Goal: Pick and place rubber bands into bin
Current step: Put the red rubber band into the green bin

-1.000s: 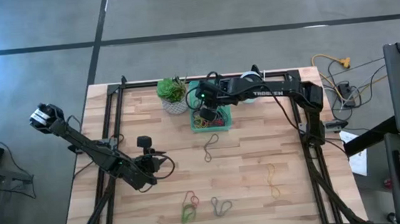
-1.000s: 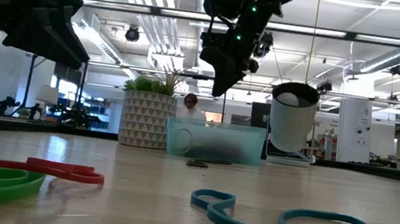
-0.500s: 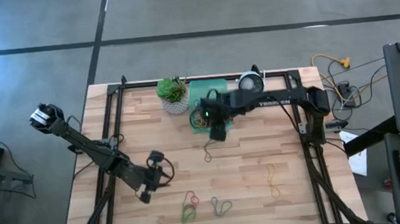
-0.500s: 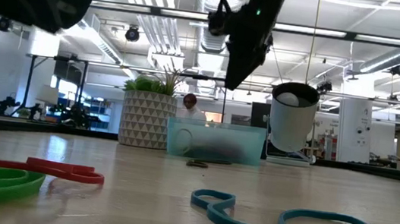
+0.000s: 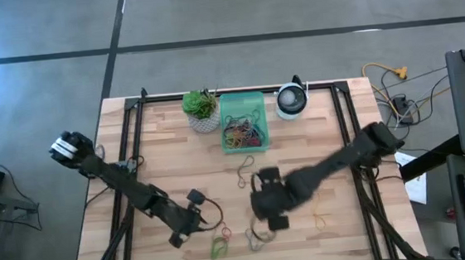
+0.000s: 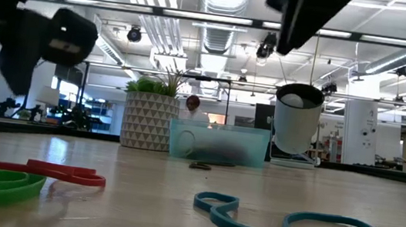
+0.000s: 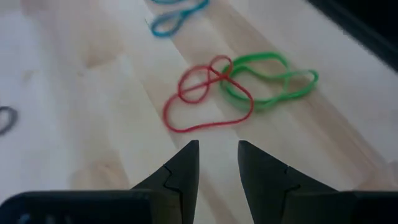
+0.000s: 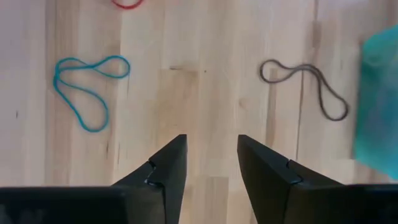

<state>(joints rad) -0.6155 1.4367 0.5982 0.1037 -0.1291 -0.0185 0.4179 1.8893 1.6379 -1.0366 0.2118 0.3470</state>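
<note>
Loose bands on pale wood planks, both grippers parted and empty.

Translucent mint bin (image 5: 244, 133) is set at 12 o'clock, thin tangled rubber bands (image 5: 243, 131) inside. A red loop (image 7: 205, 102) overlaps a green one (image 7: 270, 81) at 6 o'clock; the left gripper (image 7: 217, 158) hangs above them, jaws released. A teal loop (image 8: 84, 87) and a brown one (image 8: 308, 87) are seen past the right gripper (image 8: 211, 155), jaws apart. Ribbed plant pot (image 5: 202, 116) and round white device (image 5: 292, 100) flank the bin.
</note>
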